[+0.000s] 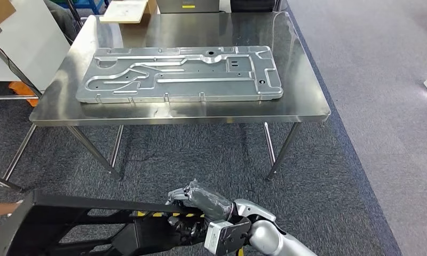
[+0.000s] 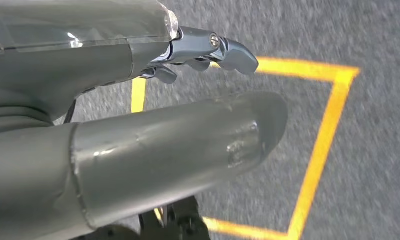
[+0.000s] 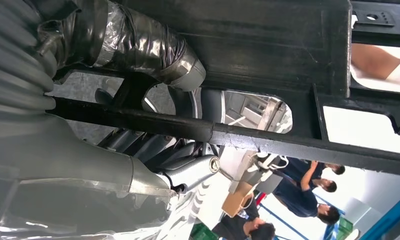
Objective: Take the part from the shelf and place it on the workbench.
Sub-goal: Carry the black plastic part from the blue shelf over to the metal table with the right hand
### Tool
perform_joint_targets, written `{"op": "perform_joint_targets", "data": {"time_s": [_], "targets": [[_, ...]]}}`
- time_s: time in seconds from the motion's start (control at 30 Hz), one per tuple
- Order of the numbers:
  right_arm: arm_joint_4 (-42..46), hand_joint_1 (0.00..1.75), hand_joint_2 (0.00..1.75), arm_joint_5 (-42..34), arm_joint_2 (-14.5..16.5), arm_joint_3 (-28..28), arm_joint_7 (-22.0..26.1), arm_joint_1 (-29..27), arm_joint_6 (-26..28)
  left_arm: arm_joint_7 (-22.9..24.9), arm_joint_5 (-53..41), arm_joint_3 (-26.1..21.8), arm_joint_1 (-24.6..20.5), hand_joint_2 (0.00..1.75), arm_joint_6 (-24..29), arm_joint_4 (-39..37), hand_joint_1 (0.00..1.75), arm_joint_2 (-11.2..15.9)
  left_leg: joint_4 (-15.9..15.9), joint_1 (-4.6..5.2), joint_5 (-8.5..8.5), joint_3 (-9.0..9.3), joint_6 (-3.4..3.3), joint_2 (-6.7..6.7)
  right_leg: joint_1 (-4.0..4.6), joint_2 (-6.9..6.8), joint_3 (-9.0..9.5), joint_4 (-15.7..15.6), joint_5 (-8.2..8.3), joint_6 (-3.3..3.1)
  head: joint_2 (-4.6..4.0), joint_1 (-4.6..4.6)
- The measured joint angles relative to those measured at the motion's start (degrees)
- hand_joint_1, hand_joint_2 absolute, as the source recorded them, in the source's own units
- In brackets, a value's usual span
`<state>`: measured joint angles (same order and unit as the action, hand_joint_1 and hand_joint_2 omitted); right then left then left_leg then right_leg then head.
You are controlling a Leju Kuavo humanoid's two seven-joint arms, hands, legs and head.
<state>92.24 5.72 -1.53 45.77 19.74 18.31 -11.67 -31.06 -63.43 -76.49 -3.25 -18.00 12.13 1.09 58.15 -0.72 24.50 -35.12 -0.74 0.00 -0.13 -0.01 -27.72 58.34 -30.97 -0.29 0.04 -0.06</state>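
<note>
The part is a black metal frame [image 1: 67, 213] low in the head view, in front of the workbench [image 1: 200, 113] and well short of its near edge. My right hand [image 1: 200, 205] grips the frame's right end, the thumb wrapped over a bar. In the right wrist view the thumb [image 3: 138, 45] presses on the black frame [image 3: 268, 45] with the fingers curled under a crossbar. My left hand [image 2: 178, 135] hangs over the carpet with its thumb and fingers apart and nothing in it.
A large silver stamped panel [image 1: 179, 74] covers part of the workbench top. A flat white box [image 1: 125, 10] lies at its far edge. White boards on a rack [image 1: 24, 42] stand to the left. Yellow floor tape [image 2: 318, 150] marks the carpet. People [image 3: 308, 195] stand behind.
</note>
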Motion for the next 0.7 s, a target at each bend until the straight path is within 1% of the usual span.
{"op": "perform_joint_targets", "data": {"time_s": [0.03,0.07,0.1,0.17,0.2,0.23,0.27,0.3,0.33,0.37,0.4,0.43,0.47,0.5,0.53,0.57,0.6,0.63,0.67,0.7], "targets": [[0.1,1.68,1.75,0.0,0.0,0.0,0.0,0.1,0.0,0.0,0.0,0.0,0.0,0.00,0.0,0.0,0.00,0.0,-0.2,-0.10,0.14,0.50,-0.41,-0.08,-0.04,0.01,-0.35,1.4,0.00,0.23,0.00,0.00],[0.1,1.68,1.75,0.0,0.0,0.0,0.0,0.2,0.0,0.0,-0.1,0.0,-0.1,0.00,0.0,0.0,0.00,0.0,-0.5,-0.20,0.30,1.03,-0.79,-0.14,-0.09,0.02,-1.41,3.5,-0.37,0.41,0.00,0.01],[0.2,1.68,1.75,-0.1,0.0,0.0,0.1,0.2,0.0,-0.1,-0.1,0.0,-0.1,0.00,0.0,0.0,0.00,0.0,-0.6,-0.24,0.52,1.48,-1.09,-0.17,-0.18,0.02,-3.28,6.7,-1.24,0.59,0.00,0.01],[0.2,1.68,1.75,-0.1,0.0,0.0,0.1,0.2,0.0,0.0,-0.1,0.0,-0.1,0.00,0.0,0.0,0.00,0.0,-0.7,-0.21,1.26,2.17,-1.42,-0.21,-0.24,0.03,-8.10,13.6,-4.16,0.93,0.00,0.02],[0.2,1.68,1.75,-0.1,0.0,0.0,0.1,0.2,0.0,0.0,-0.1,0.0,-0.1,0.00,0.0,0.0,0.00,0.0,-0.7,-0.20,1.70,2.62,-1.45,-0.26,-0.25,0.03,-10.12,15.8,-5.32,1.06,0.00,0.02],[0.2,1.68,1.75,-0.1,0.0,0.0,0.1,0.1,0.0,0.0,-0.1,0.0,0.0,0.00,0.0,0.0,0.00,0.0,-0.6,-0.20,2.18,3.19,-1.43,-0.32,-0.25,0.02,-11.32,16.2,-5.51,1.05,0.00,0.02],[0.2,1.68,1.75,-0.1,0.0,0.0,0.1,0.1,0.0,0.0,-0.1,0.0,0.0,0.00,0.0,0.0,0.00,0.0,-0.6,-0.20,2.72,3.91,-1.36,-0.40,-0.24,0.02,-11.61,14.7,-4.38,0.94,0.00,0.02],[0.2,1.68,1.75,-0.1,0.0,0.0,0.1,0.1,0.0,0.0,-0.1,0.0,0.0,0.00,0.0,0.0,0.00,0.0,-0.6,-0.19,3.32,4.74,-1.22,-0.46,-0.22,0.02,-11.10,11.5,-1.93,0.73,0.00,0.02],[0.1,1.68,1.75,-0.1,0.0,0.0,0.1,0.1,0.0,0.0,-0.1,0.0,0.0,0.00,0.0,0.0,0.00,0.0,-0.6,-0.18,3.93,5.51,-1.03,-0.51,-0.17,0.00,-10.32,7.7,1.39,0.42,0.00,0.02],[0.1,1.68,1.75,-0.1,-0.1,0.0,0.1,0.1,0.0,0.0,-0.1,0.0,0.0,0.00,0.0,0.0,0.00,0.0,-0.6,-0.12,4.51,6.14,-0.73,-0.60,0.00,-0.01,-9.61,4.5,3.68,0.13,0.00,0.02],[0.1,1.68,1.75,-0.1,-0.1,0.0,0.1,0.1,0.0,0.0,-0.1,0.0,-0.1,0.00,0.0,0.0,0.00,0.0,-0.5,-0.07,5.05,6.52,-0.35,-0.65,0.18,-0.02,-9.14,2.5,5.34,-0.20,0.00,0.03],[0.1,1.68,1.75,-0.1,-0.1,0.0,0.1,0.1,0.0,-0.1,-0.1,-0.1,-0.1,0.00,0.0,0.0,0.00,0.0,-0.4,0.01,5.39,6.83,0.05,-0.67,0.30,0.04,-8.99,1.7,5.97,-0.55,0.00,0.04],[0.1,1.68,1.75,-0.1,-0.1,0.0,0.1,0.2,0.0,-0.1,-0.1,-0.1,-0.2,0.00,0.0,0.0,0.00,0.0,-0.2,0.05,5.52,7.02,0.47,-0.67,0.41,0.11,-8.80,1.7,5.56,-0.87,0.00,0.05],[0.2,1.68,1.75,-0.1,0.0,0.0,0.1,0.2,0.0,-0.1,-0.1,-0.1,-0.2,0.00,0.0,0.0,0.00,0.0,0.2,0.02,5.57,6.97,0.77,-0.59,0.30,0.21,-8.42,1.5,5.69,-1.23,0.00,0.05],[0.2,1.68,1.75,-0.1,0.0,0.0,0.2,0.3,0.0,-0.1,-0.1,-0.1,-0.2,0.00,0.0,0.0,0.00,0.0,1.2,-0.01,5.49,6.72,1.00,-0.52,0.17,0.26,-7.92,1.2,5.60,-1.59,0.00,0.06],[0.3,1.68,1.75,-0.1,0.0,0.0,0.2,0.3,0.0,-0.1,-0.1,-0.1,-0.3,0.00,0.0,0.0,0.00,0.0,3.0,-0.07,5.65,5.79,1.18,-0.46,0.08,0.24,-7.37,1.0,5.38,-1.96,0.00,0.05],[0.4,1.68,1.75,-0.1,0.1,0.0,0.2,0.4,0.0,-0.1,-0.1,-0.1,-0.4,0.00,0.0,0.0,0.00,0.0,5.7,-0.12,6.33,4.21,1.38,-0.41,-0.03,0.22,-6.84,0.8,5.12,-2.26,0.00,0.04],[0.4,1.68,1.75,-0.1,0.1,0.0,0.2,0.5,0.0,-0.1,-0.1,-0.1,-0.4,0.00,0.0,0.0,0.00,0.0,9.0,-0.15,7.50,2.17,1.65,-0.37,-0.01,0.20,-6.44,0.7,4.77,-2.49,0.00,0.05],[0.4,1.68,1.75,-0.1,0.1,0.0,0.3,0.5,0.0,-0.1,-0.1,-0.1,-0.4,0.00,0.0,0.0,0.00,0.1,12.2,-0.16,9.01,-0.15,1.89,-0.36,0.02,0.21,-6.08,0.7,4.37,-2.64,0.00,0.03],[0.4,1.68,1.75,-0.1,0.1,0.0,0.3,0.5,0.0,-0.1,-0.1,-0.1,-0.3,0.00,0.0,0.0,0.00,0.1,14.6,-0.18,10.24,-2.17,2.08,-0.35,0.06,0.26,-5.68,0.7,3.94,-2.68,-0.01,0.04]]}}
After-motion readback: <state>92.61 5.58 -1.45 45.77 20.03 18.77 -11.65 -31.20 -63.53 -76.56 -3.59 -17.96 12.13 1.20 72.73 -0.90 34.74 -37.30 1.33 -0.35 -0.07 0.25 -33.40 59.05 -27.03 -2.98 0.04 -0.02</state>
